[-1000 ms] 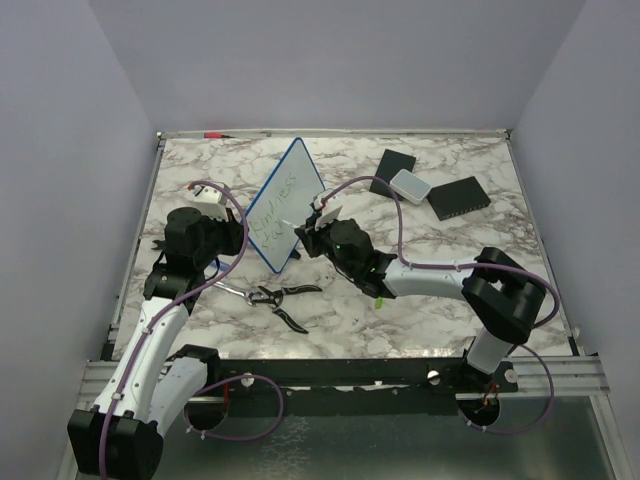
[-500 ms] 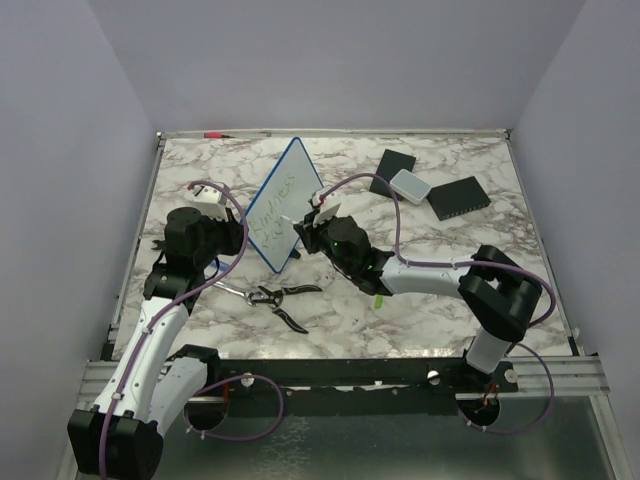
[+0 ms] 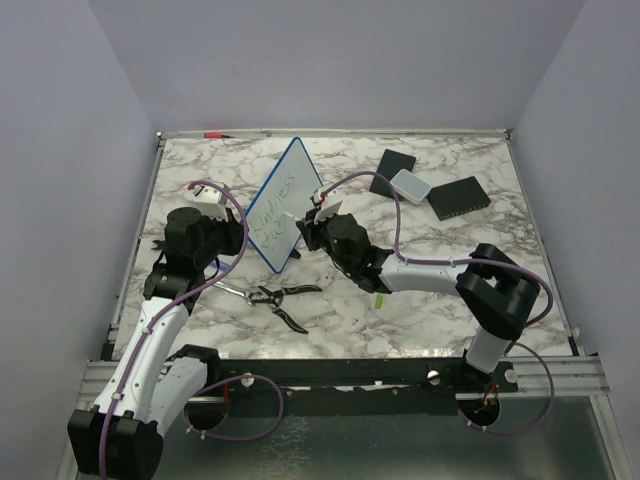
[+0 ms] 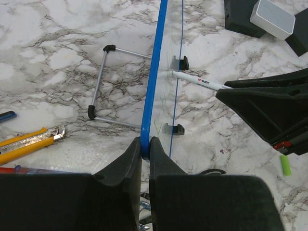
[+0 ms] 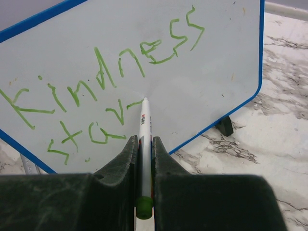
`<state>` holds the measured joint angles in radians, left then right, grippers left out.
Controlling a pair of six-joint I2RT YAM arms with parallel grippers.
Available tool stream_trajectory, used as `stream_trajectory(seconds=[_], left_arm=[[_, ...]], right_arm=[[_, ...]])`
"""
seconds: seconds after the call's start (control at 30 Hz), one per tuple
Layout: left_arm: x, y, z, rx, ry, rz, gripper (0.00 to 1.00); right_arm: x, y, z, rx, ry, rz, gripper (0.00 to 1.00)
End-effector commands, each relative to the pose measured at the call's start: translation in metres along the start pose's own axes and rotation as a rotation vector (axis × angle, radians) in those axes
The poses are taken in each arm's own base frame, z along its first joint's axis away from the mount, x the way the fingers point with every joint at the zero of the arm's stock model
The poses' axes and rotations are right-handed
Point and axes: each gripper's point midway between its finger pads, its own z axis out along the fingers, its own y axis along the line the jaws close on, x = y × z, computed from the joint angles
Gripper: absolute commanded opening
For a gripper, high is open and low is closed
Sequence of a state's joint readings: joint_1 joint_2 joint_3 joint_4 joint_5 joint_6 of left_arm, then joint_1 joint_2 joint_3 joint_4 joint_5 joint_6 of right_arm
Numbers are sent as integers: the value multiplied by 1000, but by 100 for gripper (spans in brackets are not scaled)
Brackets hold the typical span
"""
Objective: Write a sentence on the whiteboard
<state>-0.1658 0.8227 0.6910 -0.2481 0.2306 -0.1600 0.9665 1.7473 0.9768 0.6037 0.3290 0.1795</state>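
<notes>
Right wrist is showing the right gripper clenching a marker, tip touching the sentence on the whiteboard ahead; left gripper is pinching the upright board's blue edge on the table.

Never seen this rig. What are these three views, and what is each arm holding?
Two robot arms bolted at the near edge of a marble table. The top view looks down from behind them; the other two are cameras on each wrist, looking past their own fingers. The left gripper is clamped on the blue edge of the standing whiteboard. The right gripper holds a marker with its tip on the board, partway through the green sentence: "Kindness" and a begun second line. Also lying there: pliers, two black pads and a small white box.
</notes>
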Motion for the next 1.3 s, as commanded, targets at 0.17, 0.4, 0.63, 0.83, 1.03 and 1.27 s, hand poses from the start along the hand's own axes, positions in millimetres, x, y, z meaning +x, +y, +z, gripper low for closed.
stream_trajectory(seconds=[0.17,0.4,0.63,0.83,1.03,1.27], left_arm=[[4,-2,-1,12,9,16,0],[4,-2,-1,13,10,16,0],[5,-2,-1,13,11,16,0],[4,-2,-1,13,9,17,0],[5,-3,-1,15,11,16,0],[5,-2,-1,13,11,15,0]], right_arm=[[-25,3,-12,-38,-71,-5,1],[-32,11,-9,-67,-89,-11,1],[-30,12,-3,-67,-82,-19,1],[-28,13,-1,-70,-77,-22,1],[-19,14,0,-75,-57,-26,1],[-3,12,-3,-81,-16,-19,1]])
